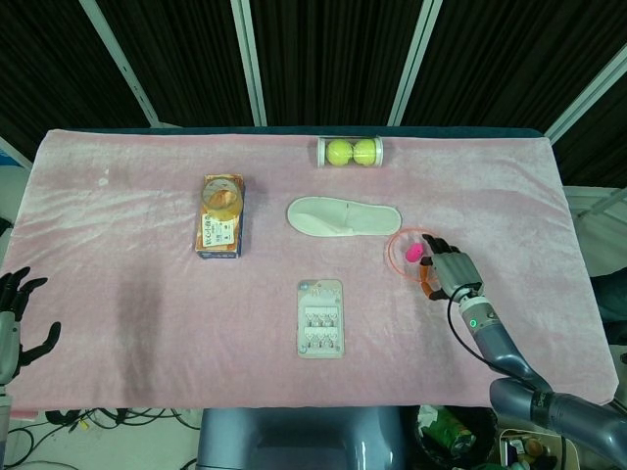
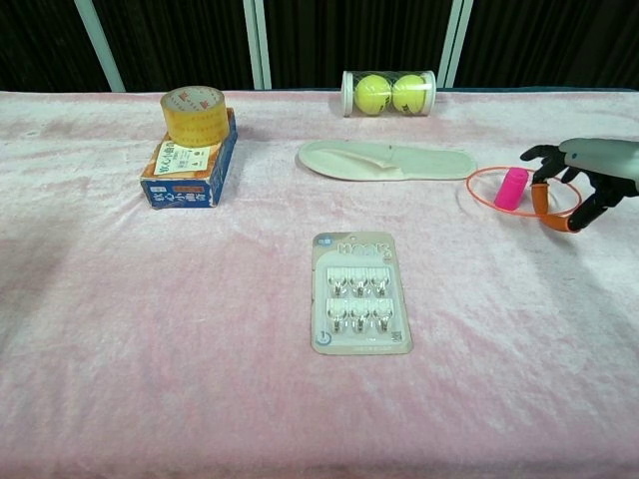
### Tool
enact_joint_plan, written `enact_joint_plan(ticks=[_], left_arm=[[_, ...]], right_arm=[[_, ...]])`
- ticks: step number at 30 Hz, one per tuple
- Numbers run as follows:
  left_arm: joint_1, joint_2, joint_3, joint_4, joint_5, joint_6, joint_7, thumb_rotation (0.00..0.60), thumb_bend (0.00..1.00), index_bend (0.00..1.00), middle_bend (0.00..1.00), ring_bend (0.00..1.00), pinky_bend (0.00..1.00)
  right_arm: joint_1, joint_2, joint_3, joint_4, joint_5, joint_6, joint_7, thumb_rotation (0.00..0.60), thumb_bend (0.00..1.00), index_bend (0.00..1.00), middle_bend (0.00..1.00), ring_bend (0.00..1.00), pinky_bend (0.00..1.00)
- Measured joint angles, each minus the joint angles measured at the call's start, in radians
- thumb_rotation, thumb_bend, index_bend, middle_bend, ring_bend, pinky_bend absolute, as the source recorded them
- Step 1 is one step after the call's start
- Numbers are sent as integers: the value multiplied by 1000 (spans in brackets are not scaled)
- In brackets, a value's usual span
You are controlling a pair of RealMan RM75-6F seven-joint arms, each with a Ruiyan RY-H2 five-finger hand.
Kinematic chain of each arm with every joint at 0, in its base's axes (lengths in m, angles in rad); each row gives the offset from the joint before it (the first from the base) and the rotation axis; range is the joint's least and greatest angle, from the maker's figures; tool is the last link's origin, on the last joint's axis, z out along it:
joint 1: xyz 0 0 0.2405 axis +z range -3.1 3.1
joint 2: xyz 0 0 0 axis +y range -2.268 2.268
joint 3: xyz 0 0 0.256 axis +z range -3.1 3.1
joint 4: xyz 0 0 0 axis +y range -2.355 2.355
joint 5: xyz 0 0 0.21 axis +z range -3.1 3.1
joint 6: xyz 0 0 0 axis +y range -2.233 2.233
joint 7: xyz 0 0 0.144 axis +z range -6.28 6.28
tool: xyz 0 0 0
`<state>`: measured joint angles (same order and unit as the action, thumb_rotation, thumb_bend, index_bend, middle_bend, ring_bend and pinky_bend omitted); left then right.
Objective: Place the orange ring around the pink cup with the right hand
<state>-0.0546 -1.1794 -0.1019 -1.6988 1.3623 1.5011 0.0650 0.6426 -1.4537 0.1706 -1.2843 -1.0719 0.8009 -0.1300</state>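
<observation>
The small pink cup stands upright on the pink cloth, right of the slipper's heel. The thin orange ring now encircles the cup, held low and slightly tilted. My right hand pinches the ring's right edge, just right of the cup, with its other fingers spread. Whether the ring touches the cloth I cannot tell. My left hand hangs at the table's front left edge, fingers apart and empty; the chest view does not show it.
A white slipper lies left of the cup. A clear tube of tennis balls sits at the back. A tape roll rests on a blue box. A pack of hooks lies at the front centre.
</observation>
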Motion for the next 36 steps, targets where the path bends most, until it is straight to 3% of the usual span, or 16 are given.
enact_joint_plan(ticks=[7, 16, 22, 27, 30, 36], left_arm=[[-1, 0, 1, 0, 0, -1, 2, 600, 354, 196, 65, 0, 0], [0, 0, 0, -1, -1, 1, 3, 600, 354, 196, 65, 0, 0], [1, 0, 2, -1, 3, 4, 3, 600, 354, 196, 65, 0, 0], [1, -1, 3, -3, 6, 5, 4, 600, 354, 196, 65, 0, 0], [1, -2, 3, -4, 8, 7, 6, 600, 354, 195, 65, 0, 0], [3, -4, 6, -7, 14, 13, 15, 600, 354, 194, 66, 0, 0]], right_arm=[[-4, 14, -11, -20, 10, -5, -11, 600, 359, 365, 0, 0, 160], [-17, 44, -12, -66, -3, 29, -9, 600, 355, 365, 0, 0, 160], [-59, 137, -23, -183, -51, 100, -1, 600, 307, 328, 0, 0, 161], [-136, 270, -57, -332, -131, 208, 12, 600, 260, 109, 0, 0, 161], [-196, 321, -83, -385, -189, 306, 17, 600, 233, 26, 0, 0, 160], [-345, 331, -142, -406, -323, 563, 36, 600, 193, 0, 0, 0, 161]])
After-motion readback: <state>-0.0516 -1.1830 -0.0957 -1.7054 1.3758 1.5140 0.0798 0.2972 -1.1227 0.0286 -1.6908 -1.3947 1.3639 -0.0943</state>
